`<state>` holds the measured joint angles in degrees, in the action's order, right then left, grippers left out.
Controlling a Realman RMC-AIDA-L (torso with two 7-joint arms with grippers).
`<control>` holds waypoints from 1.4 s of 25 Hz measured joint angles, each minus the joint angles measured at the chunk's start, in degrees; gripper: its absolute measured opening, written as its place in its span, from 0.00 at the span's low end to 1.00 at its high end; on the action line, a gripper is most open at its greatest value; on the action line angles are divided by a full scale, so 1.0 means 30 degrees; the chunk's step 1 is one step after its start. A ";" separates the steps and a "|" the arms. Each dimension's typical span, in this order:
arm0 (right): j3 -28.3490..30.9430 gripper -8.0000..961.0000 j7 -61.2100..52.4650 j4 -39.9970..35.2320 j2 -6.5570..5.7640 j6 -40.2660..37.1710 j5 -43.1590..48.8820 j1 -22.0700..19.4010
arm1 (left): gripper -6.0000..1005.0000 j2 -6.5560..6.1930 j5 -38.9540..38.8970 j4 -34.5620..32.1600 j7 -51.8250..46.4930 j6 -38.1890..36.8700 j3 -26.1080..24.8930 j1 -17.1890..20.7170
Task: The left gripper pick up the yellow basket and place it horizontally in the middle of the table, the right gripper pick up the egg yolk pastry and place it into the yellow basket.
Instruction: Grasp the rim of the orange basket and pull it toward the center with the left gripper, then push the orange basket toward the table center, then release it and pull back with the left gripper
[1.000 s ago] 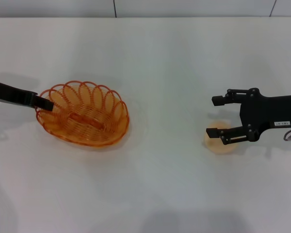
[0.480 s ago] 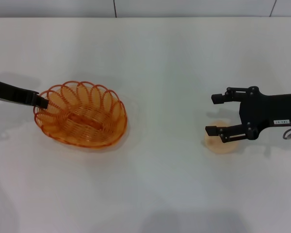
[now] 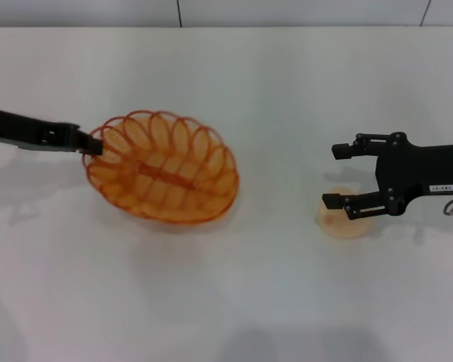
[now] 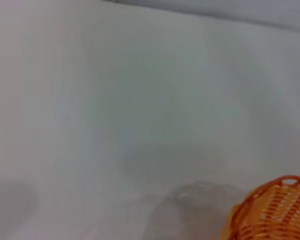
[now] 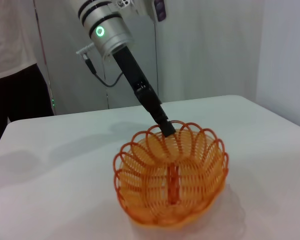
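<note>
From the head camera: white table [image 3: 272,83], left gripper [image 3: 94,145] reaching in from the left edge, its tips closed on the rim of the yellow basket [image 3: 164,177] at the basket's left end. Basket sits left of the table's middle, long axis slanting toward the lower right, tilted. Right gripper [image 3: 340,176] on the right side, white label on its body, jaws spread wide and holding nothing — its lower finger lies over the egg yolk pastry [image 3: 341,220], which rests on the table well apart from the basket; whether finger and pastry touch, I cannot tell.

Left wrist camera: mostly bare table [image 4: 140,100]; one scalloped edge of the basket [image 4: 270,212] shows at the corner, with its shadow just beside it. No fingers visible.

Right wrist camera: basket [image 5: 171,180] facing the lens, open side up and tipped. Left gripper [image 5: 167,128] comes down on a thin black arm and pinches the far rim — clamped on a rim loop.
</note>
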<state>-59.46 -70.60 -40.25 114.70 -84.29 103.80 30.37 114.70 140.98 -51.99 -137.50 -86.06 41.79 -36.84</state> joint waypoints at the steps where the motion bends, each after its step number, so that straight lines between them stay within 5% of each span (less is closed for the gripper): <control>1: 0.0011 0.88 0.0005 -0.0081 -0.0001 -0.0008 -0.0024 -0.0069 | 0.08 0.0031 -0.0111 -0.0053 -0.0345 -0.0104 -0.0006 0.0024; 10: 0.0016 0.88 0.0133 -0.0412 -0.0001 -0.0047 -0.0145 -0.0404 | 0.07 0.0146 0.0407 -0.0010 -0.4798 -0.0354 0.0728 0.0039; 16: 0.0016 0.88 0.0152 -0.0412 -0.0001 0.0043 -0.0150 -0.0438 | 0.07 0.1038 0.0625 -0.0045 -0.6192 0.0093 0.1663 0.0048; 21: 0.0015 0.88 0.0171 -0.0411 -0.0006 0.0061 -0.0150 -0.0436 | 0.07 0.1334 0.0619 0.0038 -0.6496 0.0161 0.2142 0.0069; 31: 0.0015 0.88 0.0270 -0.0411 -0.0080 0.0117 -0.0146 -0.0457 | 0.07 0.1303 0.0484 -0.0057 -0.6764 0.0395 0.2308 0.0346; 35: 0.0015 0.88 0.0347 -0.0407 -0.0099 0.0122 -0.0148 -0.0456 | 0.16 0.1323 0.0472 -0.0061 -0.6921 0.0358 0.2272 0.0346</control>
<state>-59.41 -69.55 -41.47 114.40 -83.93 103.36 29.00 118.67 142.40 -52.18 -158.26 -84.99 48.61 -35.80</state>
